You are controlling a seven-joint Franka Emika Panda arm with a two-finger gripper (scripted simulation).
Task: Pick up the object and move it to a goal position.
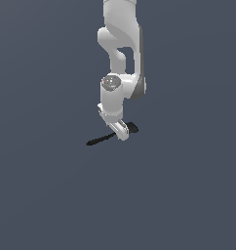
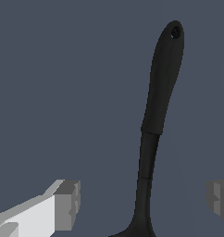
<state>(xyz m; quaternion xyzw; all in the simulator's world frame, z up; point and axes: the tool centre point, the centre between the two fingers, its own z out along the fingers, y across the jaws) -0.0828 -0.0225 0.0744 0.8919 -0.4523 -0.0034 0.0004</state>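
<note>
Black utensil (image 2: 153,125) lies flat between the gripper's (image 2: 141,201) spread fingers (image 2: 67,203), which straddle its neck, touching nothing. That placement looks meant for closing across the slim handle.

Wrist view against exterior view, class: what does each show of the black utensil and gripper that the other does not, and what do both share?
Only the wrist view shows the hole in the handle tip and the gripper fingers apart on either side of the black utensil. Only the exterior view shows the arm above it. Both show the utensil under the gripper on the grey surface.
</note>
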